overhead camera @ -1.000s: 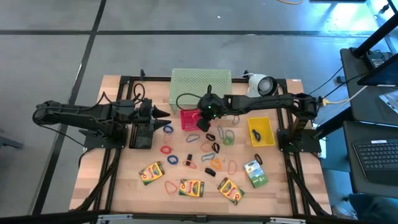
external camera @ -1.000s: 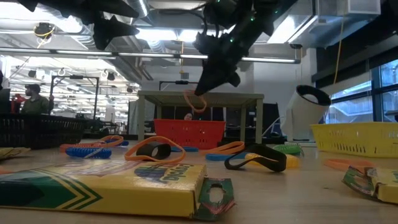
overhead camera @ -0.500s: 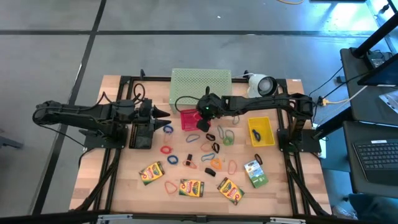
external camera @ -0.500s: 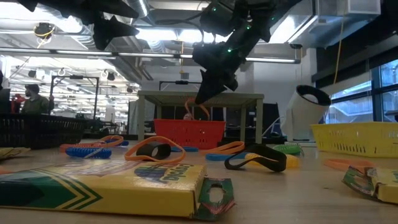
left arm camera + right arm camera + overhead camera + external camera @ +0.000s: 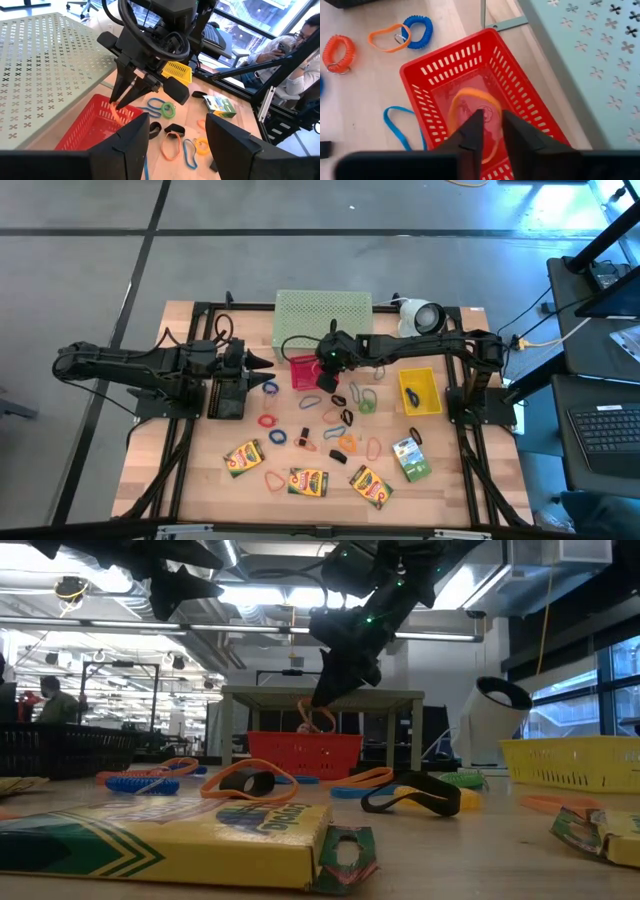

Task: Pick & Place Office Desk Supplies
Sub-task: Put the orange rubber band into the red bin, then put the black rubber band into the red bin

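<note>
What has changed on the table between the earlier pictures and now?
The right gripper lowered the orange rubber band a little, already above the red basket; its fingers have begun to part, the band at their tips. The left gripper stayed open, waiting by the table's left edge.

Orange rubber-band loop (image 5: 470, 107) above red basket (image 5: 422, 80)

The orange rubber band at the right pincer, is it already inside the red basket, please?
Not yet: the orange rubber band hangs from the right pincer over the red basket, about at its rim.
</note>
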Action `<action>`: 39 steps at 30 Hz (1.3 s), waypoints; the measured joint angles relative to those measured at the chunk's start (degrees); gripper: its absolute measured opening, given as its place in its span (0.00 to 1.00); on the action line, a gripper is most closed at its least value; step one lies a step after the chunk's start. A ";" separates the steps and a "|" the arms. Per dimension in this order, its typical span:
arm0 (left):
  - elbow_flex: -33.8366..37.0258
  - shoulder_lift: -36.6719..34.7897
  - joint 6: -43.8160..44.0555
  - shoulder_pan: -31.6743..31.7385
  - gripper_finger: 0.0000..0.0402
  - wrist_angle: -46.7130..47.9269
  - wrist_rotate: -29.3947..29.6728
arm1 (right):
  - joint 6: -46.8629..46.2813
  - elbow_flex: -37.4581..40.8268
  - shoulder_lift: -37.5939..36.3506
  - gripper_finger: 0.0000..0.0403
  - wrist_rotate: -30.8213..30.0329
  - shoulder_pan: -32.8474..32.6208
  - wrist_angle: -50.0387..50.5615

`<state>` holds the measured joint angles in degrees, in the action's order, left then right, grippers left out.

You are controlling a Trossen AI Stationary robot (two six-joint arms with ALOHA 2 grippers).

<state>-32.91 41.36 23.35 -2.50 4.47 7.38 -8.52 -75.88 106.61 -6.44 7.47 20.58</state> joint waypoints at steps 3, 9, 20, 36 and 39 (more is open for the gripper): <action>0.00 0.00 0.00 0.00 0.48 0.00 0.00 | -1.37 0.00 0.00 0.32 -0.02 0.46 0.00; 0.00 0.00 0.00 0.00 0.48 0.00 -0.02 | -4.33 0.00 0.00 0.48 -0.54 1.25 0.23; 0.00 -0.01 -0.04 0.00 0.48 0.02 -0.02 | -1.74 0.00 0.45 0.46 3.36 1.07 0.41; 0.00 -0.01 0.35 -0.02 0.48 0.02 -2.08 | -3.07 0.07 -3.68 0.37 5.17 -1.75 0.91; 0.00 -0.02 0.37 -0.02 0.48 0.02 -2.21 | -3.05 0.07 -5.83 0.36 5.88 -3.05 5.16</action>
<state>-32.91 41.34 23.73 -2.52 4.49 5.17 -11.57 -75.81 100.78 -0.56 4.42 25.74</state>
